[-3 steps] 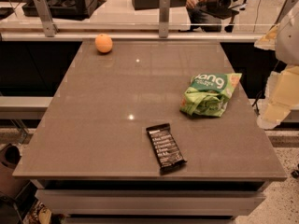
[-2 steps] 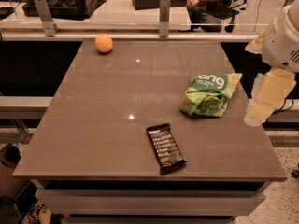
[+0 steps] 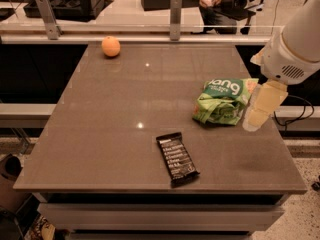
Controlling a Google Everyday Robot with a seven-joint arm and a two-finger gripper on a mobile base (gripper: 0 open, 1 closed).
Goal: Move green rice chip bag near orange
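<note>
Brown-grey surface (image 3: 100, 134) fills most of the view. A glass rail (image 3: 125, 33) with two metal posts (image 3: 175, 16) runs along its far edge, and a seated person (image 3: 217, 4) is in the room behind.

Tool (image 3: 252, 120) is at the right edge, about midway along it. It is pale yellow, points down and slightly left, and its tip is well above the surface. Spread or pressed together: cannot tell from this side. Nothing seen held in it. White arm (image 3: 295, 49) rises from it to the upper right, partly cut off.

Bag (image 3: 222, 101) lies just left of the tool, near the right edge. It is green and crumpled, with white lettering at its far end. Its right corner is touching or just beside the tool; cannot tell which.

Bar (image 3: 177, 158) is black with white text. It lies flat near the front edge, right of centre, its long axis angled toward the front right corner. It is apart from the bag.

Orange (image 3: 111, 46) sits by the far left corner, close to the far edge and well apart from the bag.

Cable (image 3: 300, 115) hangs beyond the right edge.
</note>
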